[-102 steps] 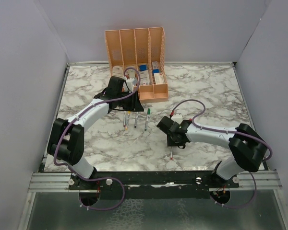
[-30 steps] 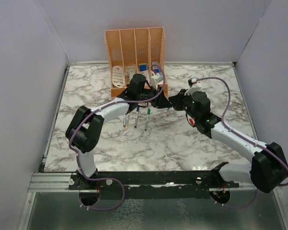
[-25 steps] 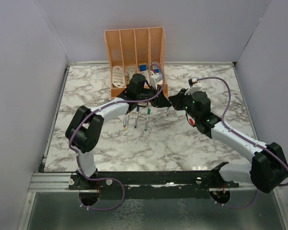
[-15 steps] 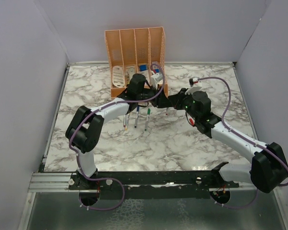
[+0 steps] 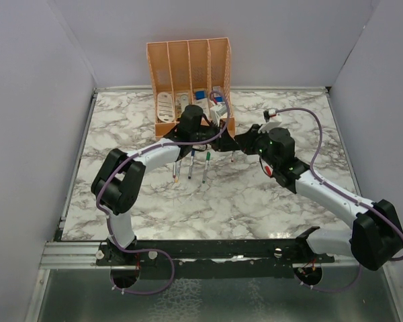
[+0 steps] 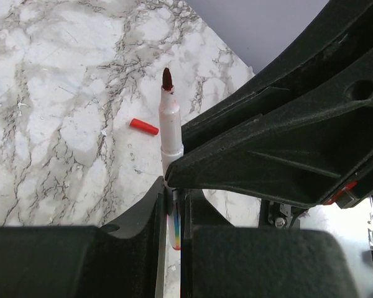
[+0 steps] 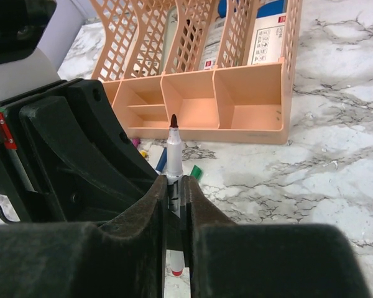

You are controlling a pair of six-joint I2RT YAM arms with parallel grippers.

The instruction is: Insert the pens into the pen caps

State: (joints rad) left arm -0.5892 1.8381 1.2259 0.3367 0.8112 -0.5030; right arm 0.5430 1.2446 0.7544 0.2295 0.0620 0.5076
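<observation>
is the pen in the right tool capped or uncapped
Uncapped: in the right wrist view the pen clamped in the right tool shows a bare dark red tip, and a red cap lies loose on the table.

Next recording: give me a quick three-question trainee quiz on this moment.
1. True or false: the right pincer clamps an uncapped pen.
2. In the left wrist view, what lies on the marble table left of that pen? A) red cap B) green cap C) eraser
3. Fill in: the orange organiser stands at the table's ___ edge.
Key: 1 true; 2 A; 3 far.
</observation>
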